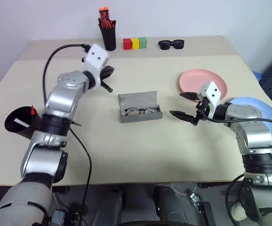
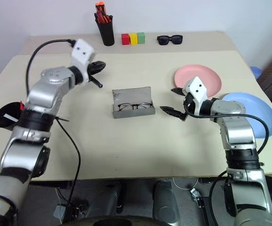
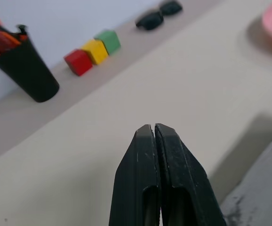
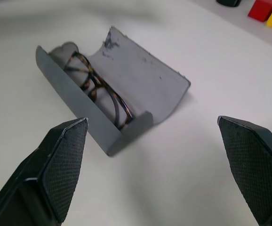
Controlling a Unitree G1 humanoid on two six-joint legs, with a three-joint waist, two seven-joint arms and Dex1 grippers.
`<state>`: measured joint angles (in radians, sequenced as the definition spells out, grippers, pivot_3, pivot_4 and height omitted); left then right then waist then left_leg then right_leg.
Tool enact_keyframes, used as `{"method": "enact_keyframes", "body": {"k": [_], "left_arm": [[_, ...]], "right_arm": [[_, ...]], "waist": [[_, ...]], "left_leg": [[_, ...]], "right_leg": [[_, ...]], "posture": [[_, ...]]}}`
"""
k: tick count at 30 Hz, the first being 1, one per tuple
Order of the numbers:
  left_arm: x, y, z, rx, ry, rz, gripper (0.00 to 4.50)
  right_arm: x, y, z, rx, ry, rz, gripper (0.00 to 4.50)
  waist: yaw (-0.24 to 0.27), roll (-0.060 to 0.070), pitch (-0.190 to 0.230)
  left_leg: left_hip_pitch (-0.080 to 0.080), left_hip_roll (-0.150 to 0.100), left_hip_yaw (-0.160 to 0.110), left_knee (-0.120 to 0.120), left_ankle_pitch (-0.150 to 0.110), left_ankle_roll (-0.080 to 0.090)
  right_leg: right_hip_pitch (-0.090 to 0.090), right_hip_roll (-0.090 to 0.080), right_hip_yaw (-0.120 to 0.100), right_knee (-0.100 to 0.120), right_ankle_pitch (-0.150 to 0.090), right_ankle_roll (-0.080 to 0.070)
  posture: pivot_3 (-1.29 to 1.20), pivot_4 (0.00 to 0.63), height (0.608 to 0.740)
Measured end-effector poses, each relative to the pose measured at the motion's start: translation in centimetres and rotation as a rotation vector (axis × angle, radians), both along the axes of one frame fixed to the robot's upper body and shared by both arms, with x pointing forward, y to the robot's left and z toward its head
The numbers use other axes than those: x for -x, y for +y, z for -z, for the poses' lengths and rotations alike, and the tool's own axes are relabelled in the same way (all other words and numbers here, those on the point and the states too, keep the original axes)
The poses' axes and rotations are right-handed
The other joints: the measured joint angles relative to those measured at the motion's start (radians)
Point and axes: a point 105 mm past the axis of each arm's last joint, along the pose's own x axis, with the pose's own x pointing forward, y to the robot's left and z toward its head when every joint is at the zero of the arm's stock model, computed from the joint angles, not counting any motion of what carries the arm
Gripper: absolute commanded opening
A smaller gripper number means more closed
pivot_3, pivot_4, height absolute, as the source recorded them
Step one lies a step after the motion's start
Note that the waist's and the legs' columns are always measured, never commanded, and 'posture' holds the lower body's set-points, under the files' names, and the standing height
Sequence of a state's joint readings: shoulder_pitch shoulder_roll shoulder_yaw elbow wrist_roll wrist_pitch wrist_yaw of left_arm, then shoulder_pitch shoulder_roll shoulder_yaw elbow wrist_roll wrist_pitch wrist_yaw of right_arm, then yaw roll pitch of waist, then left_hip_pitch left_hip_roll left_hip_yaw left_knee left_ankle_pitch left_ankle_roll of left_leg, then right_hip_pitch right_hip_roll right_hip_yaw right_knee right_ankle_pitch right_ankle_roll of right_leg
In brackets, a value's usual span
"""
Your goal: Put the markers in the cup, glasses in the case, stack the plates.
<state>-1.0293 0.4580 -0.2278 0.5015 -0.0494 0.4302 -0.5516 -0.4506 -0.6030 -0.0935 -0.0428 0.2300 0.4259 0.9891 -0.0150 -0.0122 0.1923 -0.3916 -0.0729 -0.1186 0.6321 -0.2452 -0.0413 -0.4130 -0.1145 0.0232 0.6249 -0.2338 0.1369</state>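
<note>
The grey case [image 1: 140, 107] lies open mid-table with the tortoiseshell glasses [image 1: 141, 111] inside it. My left gripper [image 1: 108, 73] hovers shut and empty behind the case's left end, pointing mostly to the right. To the right of the case, my right gripper [image 1: 185, 105] is open and empty, facing the case. The black cup [image 1: 17, 123] stands at the left table edge with a red marker [image 1: 33, 111] and a white marker [image 1: 19, 123] in it. The pink plate [image 1: 203, 82] lies at the right, with the blue plate [image 1: 260, 110] beside it at the table's right edge, partly behind my right arm.
At the back stand a black pen holder [image 1: 108, 34] with orange-tipped pens, red, yellow and green blocks [image 1: 134, 44], and black sunglasses [image 1: 171, 44]. Bare tabletop [image 1: 150, 150] spreads in front of the case.
</note>
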Motion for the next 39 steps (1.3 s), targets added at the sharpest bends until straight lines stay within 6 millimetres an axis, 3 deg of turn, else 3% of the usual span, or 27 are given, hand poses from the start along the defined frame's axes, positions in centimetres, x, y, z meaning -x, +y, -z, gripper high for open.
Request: {"method": "enact_keyframes", "body": {"k": [7,17,32,39], "left_arm": [[-1.3,-0.9,3.7,-0.165,0.088,0.062,0.04],[-2.4,-1.4,4.0,-0.3,0.087,0.082,0.04],[-1.1,-2.9,6.6,-0.338,0.204,0.222,0.04],[0.8,-4.8,7.2,-0.307,0.275,0.428,0.04]], "right_arm": [[1.2,0.1,0.7,-0.015,0.013,0.049,4.5],[1.3,0.0,0.7,-0.032,0.01,0.081,4.5],[2.6,-1.2,1.2,-0.042,0.048,0.049,4.5],[2.8,-2.3,0.9,-0.045,0.042,0.083,4.5]], "waist": [[0.001,-0.002,0.001],[0.001,-0.004,0.002],[0.001,-0.005,0.003],[0.0,-0.005,0.003]], "left_leg": [[-0.001,0.0,0.0,0.0,0.0,0.0],[-0.001,0.0,0.0,0.001,0.0,0.0],[-0.001,0.0,0.0,0.002,0.0,0.001],[-0.001,0.0,0.0,0.002,0.0,0.001]], "right_leg": [[-0.001,0.0,0.0,0.0,0.0,0.0],[-0.001,0.0,0.0,0.0,0.0,0.001],[0.0,0.0,0.0,0.002,0.0,0.001],[0.0,0.0,0.0,0.003,0.0,0.001]], "posture": [[0.0,0.15,0.74],[0.0,0.15,0.74],[0.0,0.15,0.74],[0.0,0.15,0.74]]}}
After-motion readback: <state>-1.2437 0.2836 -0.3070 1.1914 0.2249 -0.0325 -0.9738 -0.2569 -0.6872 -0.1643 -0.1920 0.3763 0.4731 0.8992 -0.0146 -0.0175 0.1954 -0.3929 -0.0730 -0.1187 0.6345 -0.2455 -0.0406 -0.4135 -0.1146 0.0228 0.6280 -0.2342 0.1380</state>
